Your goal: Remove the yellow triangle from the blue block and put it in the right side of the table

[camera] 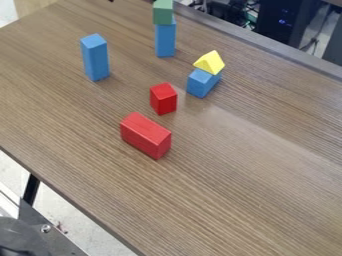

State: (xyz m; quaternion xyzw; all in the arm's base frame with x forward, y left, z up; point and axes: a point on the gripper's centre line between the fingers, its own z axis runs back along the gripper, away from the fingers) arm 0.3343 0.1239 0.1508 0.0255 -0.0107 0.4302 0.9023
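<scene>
The yellow triangle (210, 62) lies on top of a small blue block (202, 83), right of the upper middle in the camera view. This blue block rests on the brown wooden table (267, 165), near its back edge. The triangle's sloping faces and one triangular end are visible.
A red cube-like block (163, 99) and a longer red block (145, 135) stand nearer the front. An upright blue block (95, 57) is at the left, and a green block (162, 12) tops another blue one (165, 39). A tiny dark tip (111, 0) touches the top edge.
</scene>
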